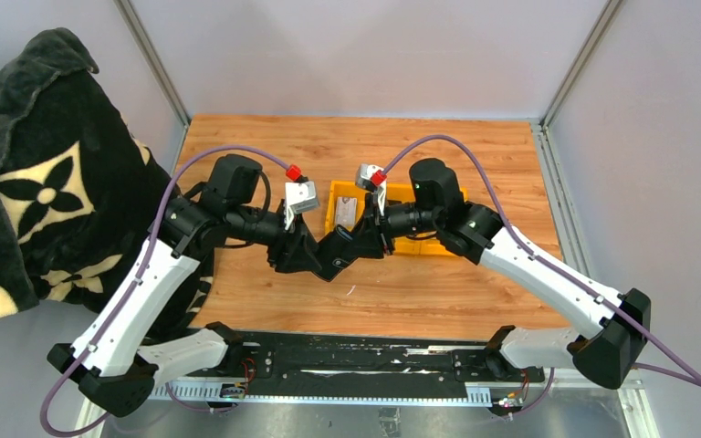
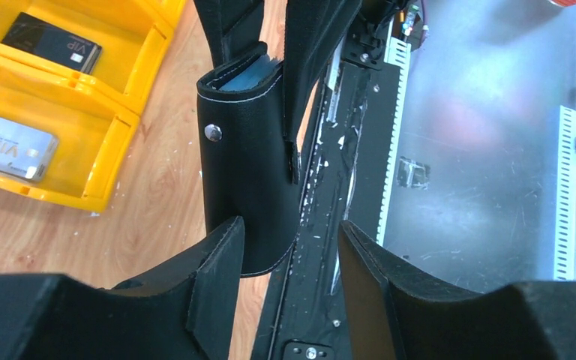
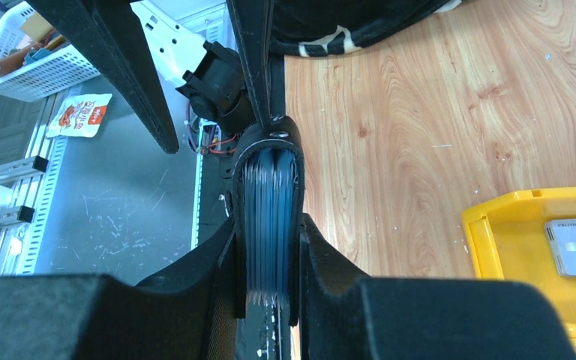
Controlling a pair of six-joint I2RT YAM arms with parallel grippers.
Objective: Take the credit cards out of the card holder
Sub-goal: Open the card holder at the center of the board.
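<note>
I look down on a warm-grained wooden table (image 1: 420, 292), with a plush black blanket (image 1: 36, 182) patterned in cream flower motifs heaped beside its left edge. On the boards sits a glossy yellow plastic tray (image 2: 116, 161) with moulded compartments. Both arms meet in front of it, and between them, clear of the surface, is the card holder (image 2: 247, 172), a small black leather-like wallet with rounded corners and white stitching. My right gripper (image 3: 268, 225) is clamped on its open end, one finger pressed flat on each face. Thin bluish layers (image 3: 270, 187) pack the mouth; I cannot tell cards from lining. My left gripper (image 2: 291, 225) stands parted around the opposite end, one finger against the leather and the other apart from it. In the tray a silvery card (image 2: 11, 146) marked VIP lies in one compartment and a black card (image 2: 52, 43) in the next. A round metal snap stud (image 2: 212, 133) shines on the holder's side.
</note>
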